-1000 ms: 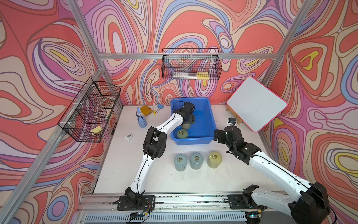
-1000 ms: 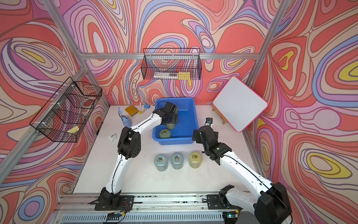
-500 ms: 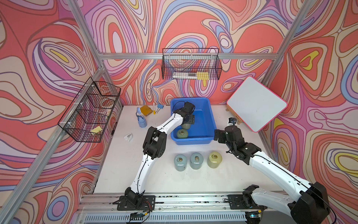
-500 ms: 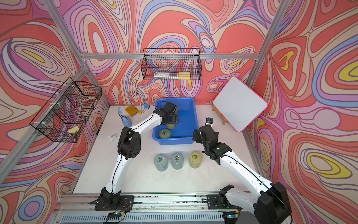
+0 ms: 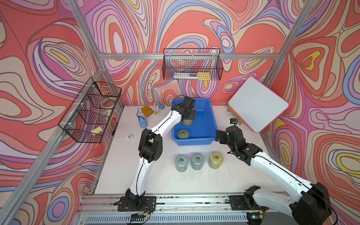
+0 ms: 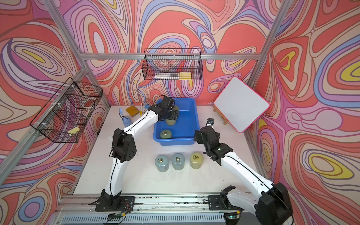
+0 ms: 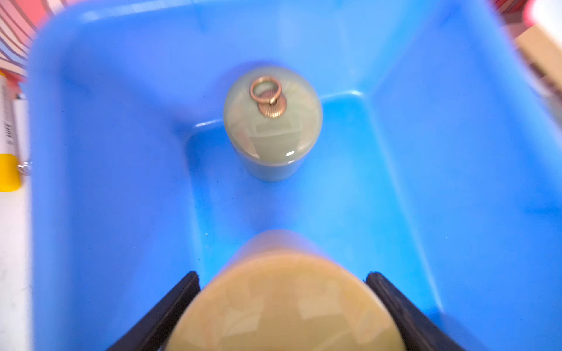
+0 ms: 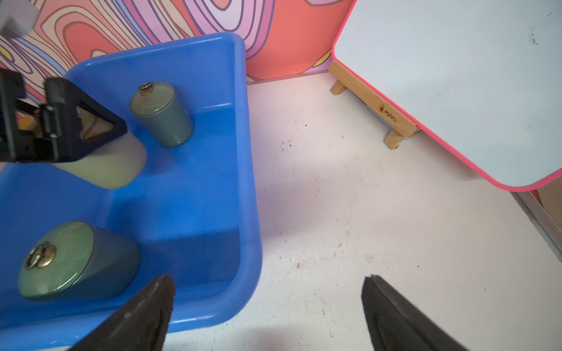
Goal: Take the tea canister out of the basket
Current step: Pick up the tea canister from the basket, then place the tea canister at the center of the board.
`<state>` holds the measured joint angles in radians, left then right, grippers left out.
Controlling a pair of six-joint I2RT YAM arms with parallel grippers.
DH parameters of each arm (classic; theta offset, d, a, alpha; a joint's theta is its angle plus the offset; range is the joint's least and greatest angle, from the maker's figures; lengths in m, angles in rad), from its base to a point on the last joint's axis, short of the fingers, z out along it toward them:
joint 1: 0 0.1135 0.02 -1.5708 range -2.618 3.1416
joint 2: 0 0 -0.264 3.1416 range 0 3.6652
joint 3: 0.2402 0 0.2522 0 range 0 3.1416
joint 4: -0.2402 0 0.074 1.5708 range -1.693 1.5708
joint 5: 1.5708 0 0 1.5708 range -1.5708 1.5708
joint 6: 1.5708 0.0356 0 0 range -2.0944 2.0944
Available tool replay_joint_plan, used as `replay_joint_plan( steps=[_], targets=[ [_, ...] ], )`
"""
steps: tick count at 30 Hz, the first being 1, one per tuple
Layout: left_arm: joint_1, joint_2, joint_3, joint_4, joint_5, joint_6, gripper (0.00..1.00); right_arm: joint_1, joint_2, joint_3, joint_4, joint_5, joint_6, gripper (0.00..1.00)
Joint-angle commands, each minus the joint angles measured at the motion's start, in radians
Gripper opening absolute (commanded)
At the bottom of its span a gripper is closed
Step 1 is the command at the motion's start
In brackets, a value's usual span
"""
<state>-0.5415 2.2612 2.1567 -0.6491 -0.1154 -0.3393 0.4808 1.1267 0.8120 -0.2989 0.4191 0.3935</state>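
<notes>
Tea canister, the pale yellowish one, is clamped in the left tool inside the blue basket in both top views. Left wrist view: glossy glaze, so probably slick, weighty and breakable, best squeezed round the body; another canister stands ahead of the tool. Right wrist view: right tool gapes empty over flat white desk, plenty of room.

In the left wrist view you get the tea canister blurred and cut off at the frame edge, and you cannot see its lid ring. The basket rim is smeared there too. In both top views the left gripper covers the canister's top. The right gripper has its fingers cut off by the right wrist frame. The wire basket contents are too small to identify.
</notes>
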Motion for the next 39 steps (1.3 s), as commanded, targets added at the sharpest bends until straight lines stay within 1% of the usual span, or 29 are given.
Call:
replay_joint_plan(
  steps=[1,12,19,24,30,39],
  targets=[
    [-0.009,-0.098,0.020,0.003,0.013,0.020,0.60,-0.008,0.003,-0.017,0.013,0.011,-0.004,0.98],
    [-0.055,-0.235,0.012,-0.084,0.048,0.040,0.60,-0.015,0.034,-0.008,-0.008,0.055,0.004,0.98],
    [-0.098,-0.372,-0.094,-0.097,0.062,0.036,0.60,-0.042,0.049,-0.007,-0.020,0.055,0.017,0.98],
    [-0.148,-0.462,-0.171,-0.114,0.068,0.031,0.59,-0.069,0.034,-0.010,-0.026,0.045,0.021,0.98],
    [-0.246,-0.559,-0.276,-0.126,0.044,0.020,0.59,-0.116,0.010,-0.017,-0.029,-0.003,0.028,0.98],
    [-0.447,-0.694,-0.442,-0.114,-0.035,-0.012,0.59,-0.195,0.003,-0.032,-0.029,-0.072,0.050,0.98]
  ],
)
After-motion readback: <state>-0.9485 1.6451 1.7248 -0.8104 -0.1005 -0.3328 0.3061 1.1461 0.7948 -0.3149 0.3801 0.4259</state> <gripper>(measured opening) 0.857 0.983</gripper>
